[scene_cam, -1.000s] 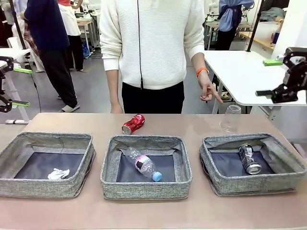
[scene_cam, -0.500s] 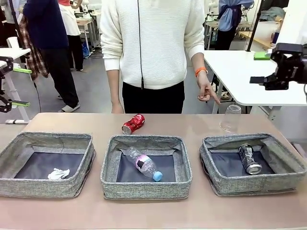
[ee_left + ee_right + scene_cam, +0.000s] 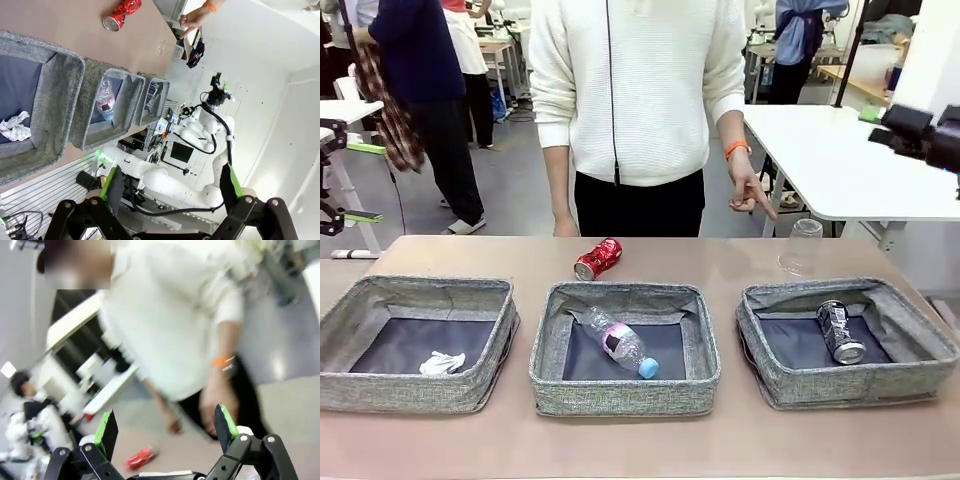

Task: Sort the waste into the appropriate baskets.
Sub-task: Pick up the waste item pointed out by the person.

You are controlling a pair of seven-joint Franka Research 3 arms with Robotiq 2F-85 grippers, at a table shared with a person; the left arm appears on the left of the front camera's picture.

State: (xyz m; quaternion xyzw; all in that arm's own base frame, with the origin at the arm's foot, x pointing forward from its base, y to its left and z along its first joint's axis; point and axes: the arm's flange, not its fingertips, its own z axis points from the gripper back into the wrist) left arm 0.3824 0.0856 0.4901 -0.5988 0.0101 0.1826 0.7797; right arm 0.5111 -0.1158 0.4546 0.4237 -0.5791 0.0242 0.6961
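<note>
Three grey baskets stand in a row: left (image 3: 380, 290), middle (image 3: 620, 292), right (image 3: 910, 300). The paper ball (image 3: 442, 362) lies in the left one, the blue-capped bottle (image 3: 618, 343) in the middle one, the dark can (image 3: 841, 331) in the right one. A crushed red can (image 3: 598, 258) lies on the table behind the middle basket. A clear cup (image 3: 802, 246) stands upside down behind the right basket. My right gripper (image 3: 920, 138) hangs high at the right edge, open (image 3: 165, 427) and empty, facing the person. My left gripper (image 3: 170, 185) is open, off the table's left end.
A person in a white sweater stands at the far side, one hand (image 3: 752, 192) hanging above the cup. A white table (image 3: 820, 150) stands behind at the right. The table's front strip (image 3: 640, 445) is bare. The red can (image 3: 120, 12) and the three baskets (image 3: 50, 100) lie far from my left gripper.
My right gripper has turned and moved level, staying at the right edge; its wrist view is blurred with motion. The left gripper and the waste have not moved.
</note>
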